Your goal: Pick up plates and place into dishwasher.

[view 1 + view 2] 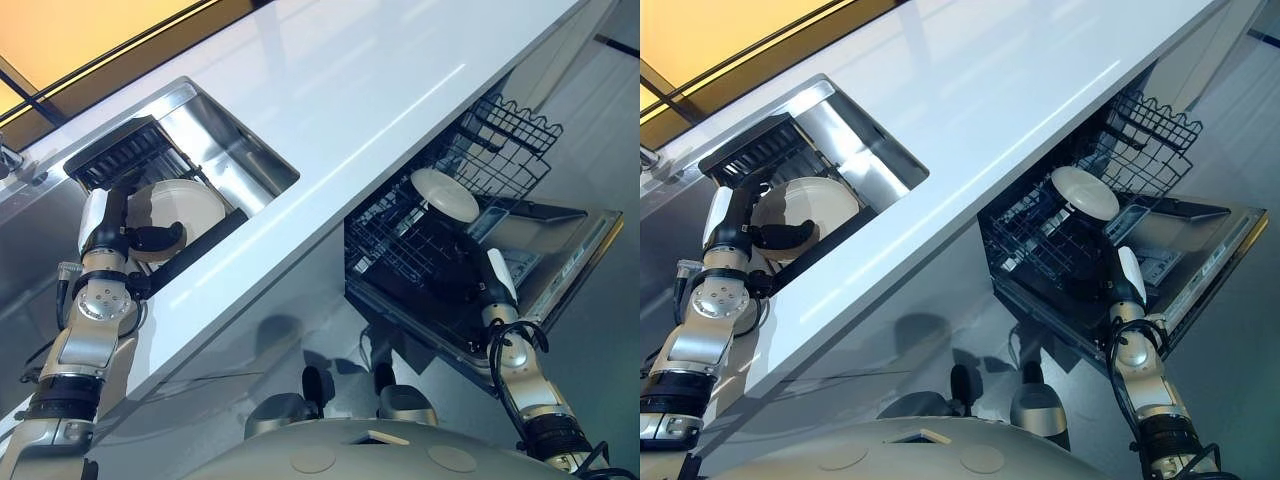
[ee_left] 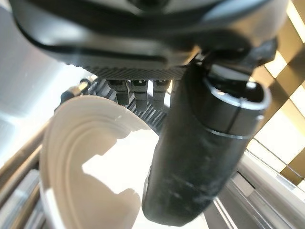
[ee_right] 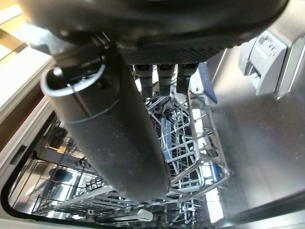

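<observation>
A cream plate (image 1: 190, 205) stands on edge in the steel sink (image 1: 235, 140), leaning by a dark drying rack (image 1: 120, 155). My left hand (image 1: 125, 238) is at its rim, thumb (image 2: 200, 157) across the plate's (image 2: 81, 157) front and fingers behind it, not yet pinching it. Another cream plate (image 1: 445, 193) stands upright in the dishwasher's pulled-out lower rack (image 1: 395, 245). My right hand (image 1: 488, 275) hovers over that rack a little nearer me than the plate, with fingers straight and nothing in them; its thumb (image 3: 119, 133) points over the rack wires.
The white counter (image 1: 380, 90) runs between sink and dishwasher. The dishwasher door (image 1: 565, 250) lies folded down beneath the rack. An upper wire basket (image 1: 510, 140) juts out above and behind the racked plate.
</observation>
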